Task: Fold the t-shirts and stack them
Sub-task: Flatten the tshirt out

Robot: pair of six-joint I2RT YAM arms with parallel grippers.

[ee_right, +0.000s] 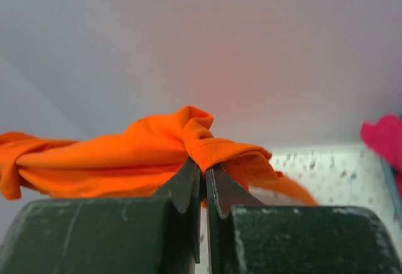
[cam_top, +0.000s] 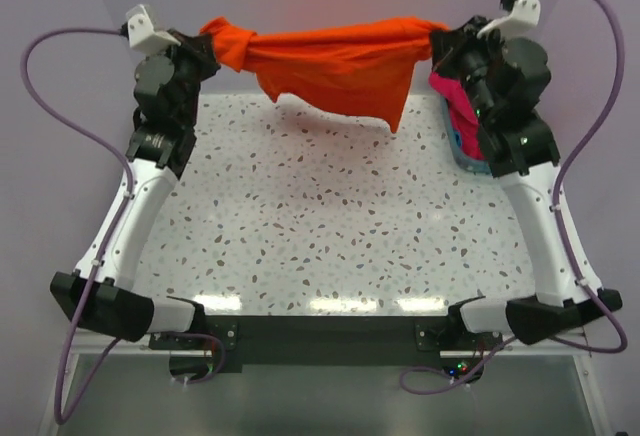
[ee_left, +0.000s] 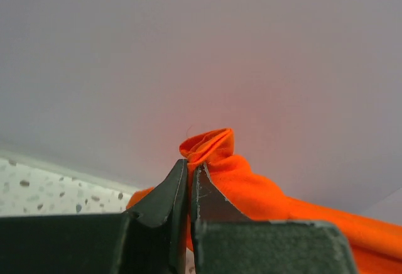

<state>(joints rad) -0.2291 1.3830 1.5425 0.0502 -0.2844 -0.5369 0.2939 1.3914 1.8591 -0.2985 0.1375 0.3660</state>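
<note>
- Above the far edge of the table (cam_top: 330, 226), the orange t-shirt (cam_top: 330, 56) hangs strung between both arms, clear of the surface.
- The left gripper (ee_left: 190, 168) is clamped on one bunched end, and the right gripper (ee_right: 202, 170) pinches a hemmed fold at the other.
- The shirt's long axis runs left to right along that far edge, and the loose cloth sags lowest toward the right.
- Neither arm is nearer, since each holds its own end. Laying it flat looks like a joint pull toward the table's middle.
- The magenta t-shirt (cam_top: 445, 86) sits at the table's right edge.
</note>
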